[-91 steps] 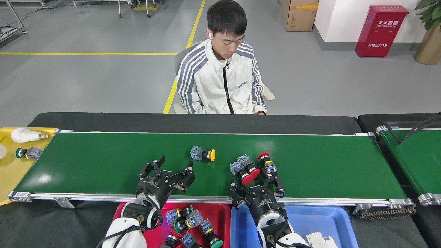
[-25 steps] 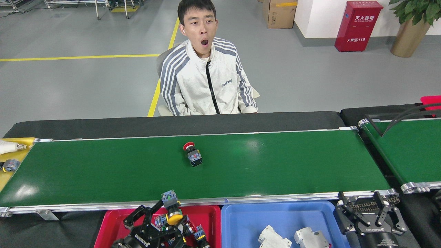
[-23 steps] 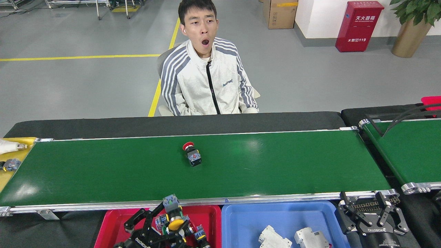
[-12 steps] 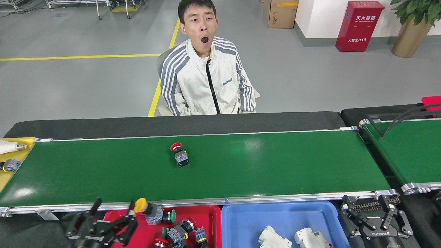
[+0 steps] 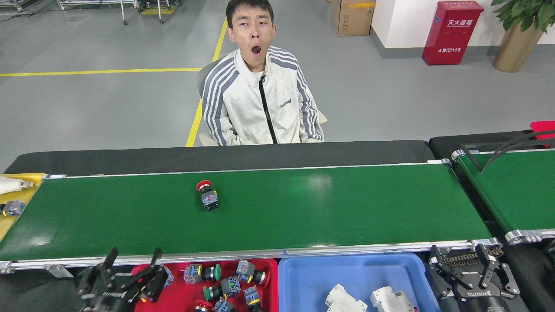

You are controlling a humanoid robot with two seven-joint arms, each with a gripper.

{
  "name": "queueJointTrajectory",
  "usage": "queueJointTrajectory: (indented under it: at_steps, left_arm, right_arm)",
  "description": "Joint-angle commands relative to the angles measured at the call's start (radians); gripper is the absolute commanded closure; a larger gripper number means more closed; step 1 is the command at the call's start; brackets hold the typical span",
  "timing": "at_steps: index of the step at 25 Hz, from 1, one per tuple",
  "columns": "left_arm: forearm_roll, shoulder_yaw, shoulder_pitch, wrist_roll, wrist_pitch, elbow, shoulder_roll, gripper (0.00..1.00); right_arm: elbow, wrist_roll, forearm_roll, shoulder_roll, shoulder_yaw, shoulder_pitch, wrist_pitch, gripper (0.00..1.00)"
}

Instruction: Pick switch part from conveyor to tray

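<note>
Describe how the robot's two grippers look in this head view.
Both are matte black metal. The left gripper has slim linked fingers fanning out from a dark round base with faint white lettering. The right gripper shows the same jointed black linkages and bolts, and a black cylindrical body with small white lettering. No cables show on either.

A grey floor [image 5: 108,108] fills the room, marked with yellow lines [image 5: 99,72]. A person [image 5: 261,93] in a white striped jacket sits on a chair behind the black-padded table [image 5: 217,155]. At the far right stand a red cabinet [image 5: 453,32], a cardboard box [image 5: 350,17], a white wall [image 5: 407,21] and a potted plant [image 5: 518,34]. Metal frame legs [image 5: 121,11] show top left.
</note>
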Motion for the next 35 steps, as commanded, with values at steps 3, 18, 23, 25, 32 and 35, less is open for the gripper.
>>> queueJointTrajectory:
  at_steps: [3, 18, 23, 25, 32, 35]
  left_arm:
    - [-0.023, -0.027, -0.164, -0.035, 0.090, 0.188, -0.022, 0.00]
    - [-0.023, 0.046, -0.351, -0.026, 0.228, 0.538, 0.056, 0.00]
    - [-0.011, 0.046, -0.401, 0.014, 0.254, 0.635, 0.071, 0.63]
    - [0.017, 0.051, -0.399, 0.028, 0.251, 0.645, 0.071, 0.88]
    - [0.052, -0.035, -0.344, 0.047, 0.168, 0.555, 0.073, 0.96]
    - [0.054, -0.063, -0.180, 0.046, -0.183, 0.285, 0.100, 0.87]
  right_arm:
    - [-0.014, 0.000, -0.002, -0.008, -0.003, -0.008, -0.016, 0.00]
    - [-0.010, 0.001, -0.002, -0.009, -0.003, -0.018, -0.093, 0.00]
    - [-0.008, 0.001, -0.002, -0.011, -0.003, -0.019, -0.099, 0.00]
    - [-0.008, 0.001, -0.002, -0.009, -0.003, -0.019, -0.099, 0.00]
    - [-0.002, 0.003, -0.003, -0.006, -0.003, -0.022, -0.096, 0.00]
    - [-0.002, 0.002, -0.005, -0.005, -0.012, -0.022, -0.084, 0.00]
